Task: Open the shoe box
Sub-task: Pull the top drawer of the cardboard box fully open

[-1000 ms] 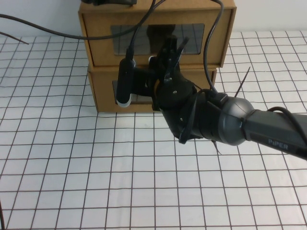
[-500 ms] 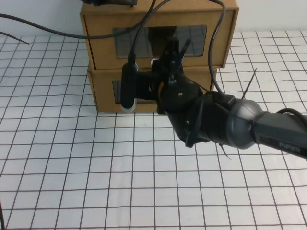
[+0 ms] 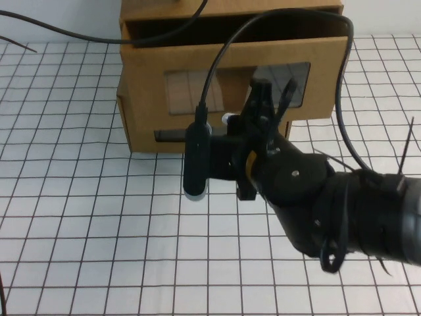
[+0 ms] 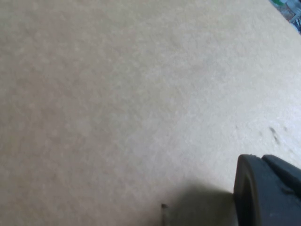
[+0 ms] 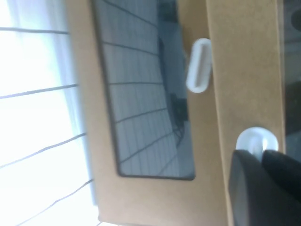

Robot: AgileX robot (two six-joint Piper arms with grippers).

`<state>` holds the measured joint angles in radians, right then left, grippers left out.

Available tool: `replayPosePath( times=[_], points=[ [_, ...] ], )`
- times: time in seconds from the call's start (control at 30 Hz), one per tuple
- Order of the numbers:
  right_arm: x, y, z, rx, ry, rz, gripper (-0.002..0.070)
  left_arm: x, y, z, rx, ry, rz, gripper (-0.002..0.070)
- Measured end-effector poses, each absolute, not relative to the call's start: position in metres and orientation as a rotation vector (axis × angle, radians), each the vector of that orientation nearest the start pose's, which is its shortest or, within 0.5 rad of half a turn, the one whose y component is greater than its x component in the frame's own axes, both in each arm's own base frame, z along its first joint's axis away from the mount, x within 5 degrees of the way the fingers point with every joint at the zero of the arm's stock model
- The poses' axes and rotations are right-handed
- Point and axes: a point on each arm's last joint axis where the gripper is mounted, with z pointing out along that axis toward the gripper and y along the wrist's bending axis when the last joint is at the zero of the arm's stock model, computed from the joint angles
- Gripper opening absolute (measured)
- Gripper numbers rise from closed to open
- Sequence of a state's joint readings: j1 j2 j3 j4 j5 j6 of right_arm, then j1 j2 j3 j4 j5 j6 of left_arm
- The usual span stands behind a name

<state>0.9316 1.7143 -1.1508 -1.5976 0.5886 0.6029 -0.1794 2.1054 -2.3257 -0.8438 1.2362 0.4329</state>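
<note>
One brown cardboard shoe box (image 3: 145, 72) sits on a second brown box (image 3: 141, 139), top middle of the high view, its windowed drawer (image 3: 316, 79) pulled out. Mid-frame, the right gripper (image 3: 263, 105) has its jaws pressed together on one small white round knob (image 5: 256, 139). The left gripper (image 4: 270, 190) is close to plain cardboard; open or closed, I cannot tell. White cloth with black grid lines (image 3: 79, 230) lies under it all.

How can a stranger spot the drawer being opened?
Find the stacked cardboard boxes at the table's far side; the left gripper is near cardboard. The upper drawer, white knob in the shut right gripper, juts forward; the lower drawer sits flush.
</note>
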Motion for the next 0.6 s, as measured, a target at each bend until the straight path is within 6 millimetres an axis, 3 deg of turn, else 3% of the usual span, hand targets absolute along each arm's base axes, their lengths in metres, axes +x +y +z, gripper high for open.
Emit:
replayPosePath(
  times=[0.17, 0.6],
  points=[
    [0.236, 0.268, 0.272, -1.448, 1.384, -0.591, 0.0007, 0.436, -0.144, 0.398, 0.657, 2.161, -0.969, -0.0005],
    [0.198, 0.264, 0.282, -1.385, 1.549, -0.499, 0.0007, 0.436, -0.144, 0.398, 0.587, 2.199, -1.004, -0.0005]
  ],
)
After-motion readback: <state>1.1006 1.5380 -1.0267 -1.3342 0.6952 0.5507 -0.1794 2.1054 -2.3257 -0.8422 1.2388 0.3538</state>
